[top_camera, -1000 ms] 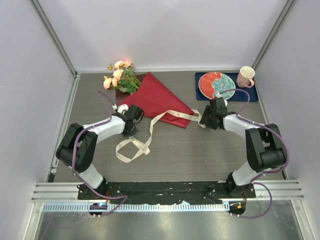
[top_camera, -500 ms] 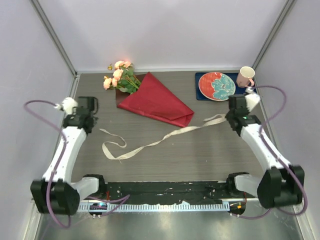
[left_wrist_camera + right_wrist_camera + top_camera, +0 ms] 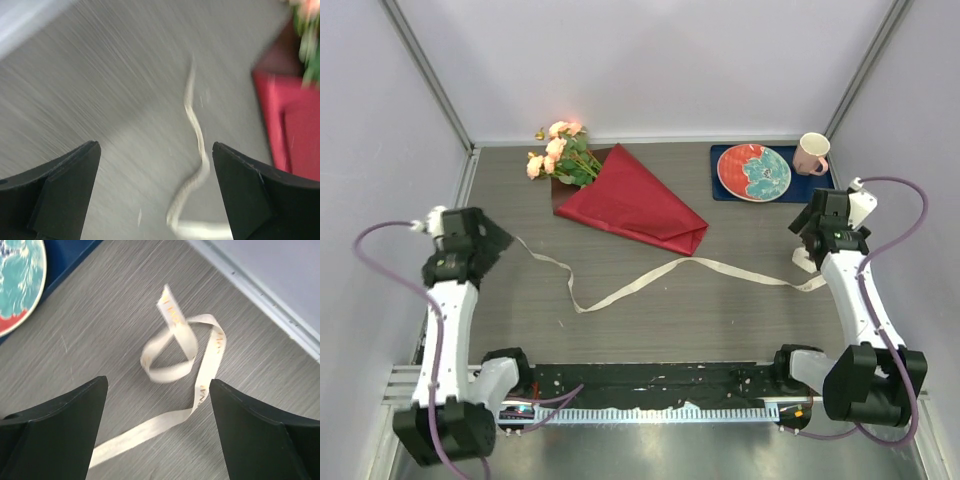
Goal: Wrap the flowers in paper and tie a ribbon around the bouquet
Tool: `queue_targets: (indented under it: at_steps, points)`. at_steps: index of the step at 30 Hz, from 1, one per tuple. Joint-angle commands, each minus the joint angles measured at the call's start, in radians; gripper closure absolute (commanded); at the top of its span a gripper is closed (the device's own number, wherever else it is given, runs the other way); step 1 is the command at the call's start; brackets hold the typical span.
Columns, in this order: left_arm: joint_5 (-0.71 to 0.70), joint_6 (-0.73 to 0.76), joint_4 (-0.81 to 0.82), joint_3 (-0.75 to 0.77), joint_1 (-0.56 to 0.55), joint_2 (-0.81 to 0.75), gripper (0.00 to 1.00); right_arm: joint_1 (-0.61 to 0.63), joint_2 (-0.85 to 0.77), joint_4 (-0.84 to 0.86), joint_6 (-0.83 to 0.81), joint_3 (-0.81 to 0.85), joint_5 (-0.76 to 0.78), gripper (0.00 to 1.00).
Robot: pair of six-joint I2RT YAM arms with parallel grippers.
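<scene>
Loose ribbon (image 3: 660, 272) ends on the table (image 3: 720, 320) below wide-open left gripper (image 3: 154, 145) and right gripper (image 3: 158, 381) (both empty)

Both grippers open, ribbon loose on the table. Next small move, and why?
Probably lower the left gripper onto the ribbon's left part and close. Both it and the right gripper are empty, and the ribbon lies loose, not around the bouquet, so tying needs an end in hand.
</scene>
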Motion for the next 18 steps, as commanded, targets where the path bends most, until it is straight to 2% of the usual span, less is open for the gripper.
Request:
queue_targets:
  at_steps: [1, 2, 3, 6, 10, 12, 14, 15, 18]
  points:
    - [0.300, 0.004, 0.015, -0.114, -0.239, 0.124, 0.00, 0.041, 0.010, -0.005, -0.044, 0.000, -0.171, 0.09]
    - [0.261, -0.028, 0.018, -0.137, -0.307, 0.129, 0.00, 0.090, 0.019, -0.005, -0.044, -0.006, -0.191, 0.09]
    - [0.232, -0.101, 0.041, -0.163, -0.420, 0.127, 0.00, 0.113, 0.027, -0.005, -0.041, -0.013, -0.199, 0.08]
    - [0.225, -0.212, 0.121, -0.258, -0.551, 0.161, 0.00, 0.190, 0.067, -0.001, 0.008, -0.040, -0.203, 0.08]
    - [0.256, -0.342, 0.207, -0.301, -0.671, 0.290, 0.00, 0.193, 0.145, -0.001, 0.069, -0.040, -0.269, 0.08]
    - [0.225, -0.355, 0.265, -0.290, -0.727, 0.375, 0.00, 0.191, 0.148, 0.008, 0.098, -0.044, -0.262, 0.07]
    - [0.221, -0.352, 0.290, -0.284, -0.728, 0.438, 0.03, 0.188, 0.151, 0.010, 0.100, -0.044, -0.257, 0.07]
    - [0.209, -0.350, 0.295, -0.278, -0.713, 0.461, 0.23, 0.188, 0.150, 0.011, 0.100, -0.044, -0.257, 0.07]
    - [0.224, -0.320, 0.320, -0.302, -0.604, 0.495, 0.63, 0.159, 0.136, 0.010, 0.092, -0.058, -0.286, 0.07]
